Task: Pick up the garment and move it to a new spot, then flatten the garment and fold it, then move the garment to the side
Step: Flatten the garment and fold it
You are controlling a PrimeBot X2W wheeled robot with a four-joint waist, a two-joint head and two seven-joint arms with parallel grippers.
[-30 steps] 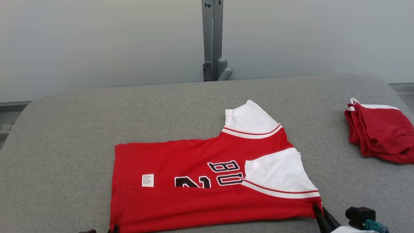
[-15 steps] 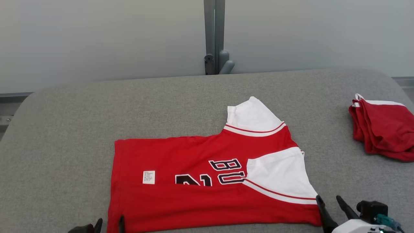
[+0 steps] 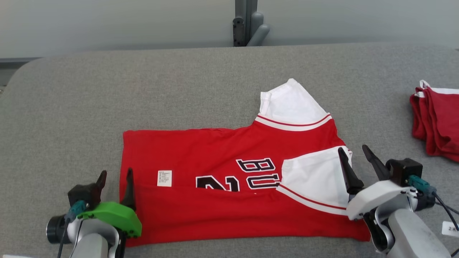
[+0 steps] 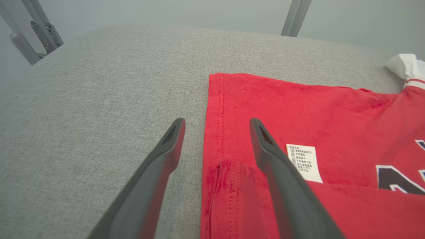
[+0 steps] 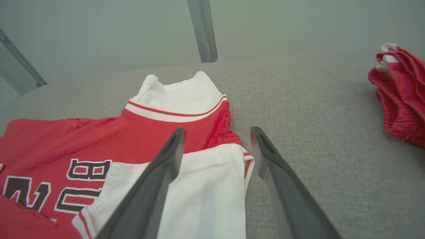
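Grey padded table [image 3: 179, 79] as the base, with a pale grey wall [image 3: 107, 21] behind. Toward the near edge, slightly right of centre: red jersey [image 3: 215, 157], lying flat and sideways, hem to the robot's left, sleeves to the right. Near long side folded up over the front, hiding the lower part of the black lettering [image 3: 256, 172]. Beside the fold line, close to the hem: white care label [image 3: 164, 178]. Across the front at the right end: near white sleeve [image 3: 312, 179]. Sticking out toward the far side: far white sleeve [image 3: 290, 104].

At the hem corner: left gripper [image 3: 116, 173], released and empty, jaws wide, one finger above red cloth, the other above bare grey fabric, hem edge between them. At the opposite end: right gripper [image 3: 352, 149], likewise released and empty, jaws wide, one finger over the near white sleeve, the other over bare table just beside the cuff. Contact of fingertips with cloth: cannot tell.

Well apart, at the table's right edge: folded red garment [image 3: 435, 125] with white trim. Beyond the far edge: grey metal post [image 3: 245, 18].
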